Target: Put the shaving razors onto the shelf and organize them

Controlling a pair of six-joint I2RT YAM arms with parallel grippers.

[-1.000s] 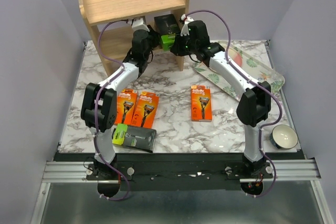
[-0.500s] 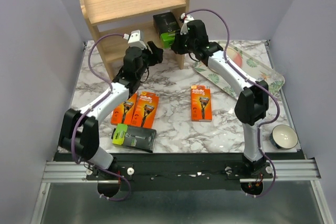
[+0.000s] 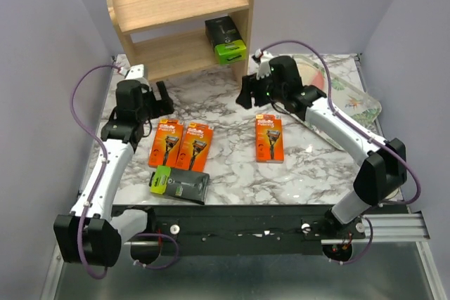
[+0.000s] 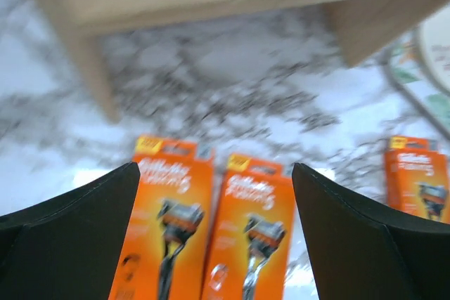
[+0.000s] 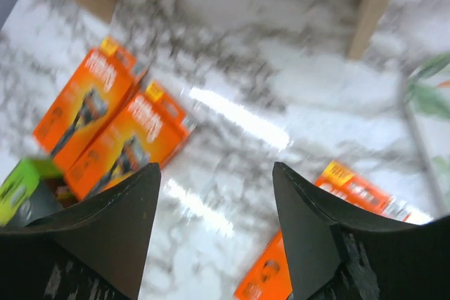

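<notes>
Both arms are backing away from the shelf [image 3: 179,1] compared with half a second ago. The left gripper [image 3: 160,92] is now hanging near the shelf's left leg, and the right gripper [image 3: 244,96] is hanging off its right leg.

- One shelved dark pack [image 3: 226,40] is sitting at the right of the lower tier, lime end outward.
- Four packs are lying flat on the table [image 3: 232,114]. The left orange pack [image 3: 166,142] and middle orange pack [image 3: 194,147] are lying side by side. The right orange pack [image 3: 269,138] is lying apart, and the second dark pack [image 3: 179,183] is lying nearest the bases.
- Handling, as a judgement: the packs are looking light, stiff and probably slick-faced. Pinching across the narrow width at mid-length is looking safest.
- Both claws are spreading wide in the wrist views, gripping nothing and touching nothing.
</notes>
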